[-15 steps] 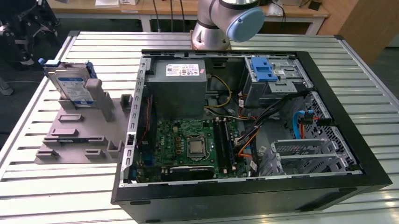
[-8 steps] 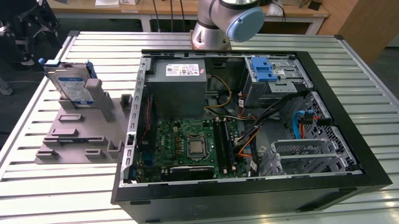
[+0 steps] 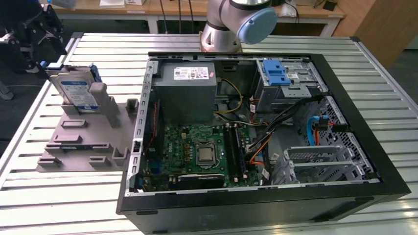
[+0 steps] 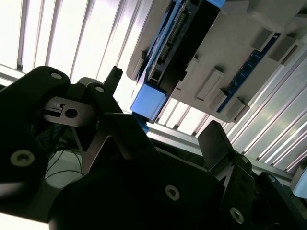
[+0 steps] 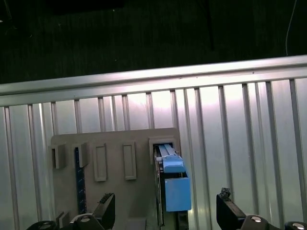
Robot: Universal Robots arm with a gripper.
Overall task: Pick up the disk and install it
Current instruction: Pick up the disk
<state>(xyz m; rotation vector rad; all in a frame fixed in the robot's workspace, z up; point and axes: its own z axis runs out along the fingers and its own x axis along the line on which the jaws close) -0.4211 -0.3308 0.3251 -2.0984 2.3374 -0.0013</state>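
Disk [image 3: 73,89] is seated upright on edge in the grey plastic fixture [image 3: 81,142], at the exterior view's left of the open black PC case [image 3: 261,213], on the ribbed aluminium table [image 3: 46,196]. Flat silver body, blue carrier frame, squared blue end tab. Gripper [image 5: 166,213] is positioned just beyond the disk's far end. Black fingers [image 5: 106,211] are spread apart with nothing clamped. In the first wrist view the tab is framed between them.

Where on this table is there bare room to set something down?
Bare slats lie between the grey fixture and the table's near corner at the exterior view's left, and beside the computer case on that view's right. Crowded: around the disk, the narrow strip between fixture and case, and inside the case.
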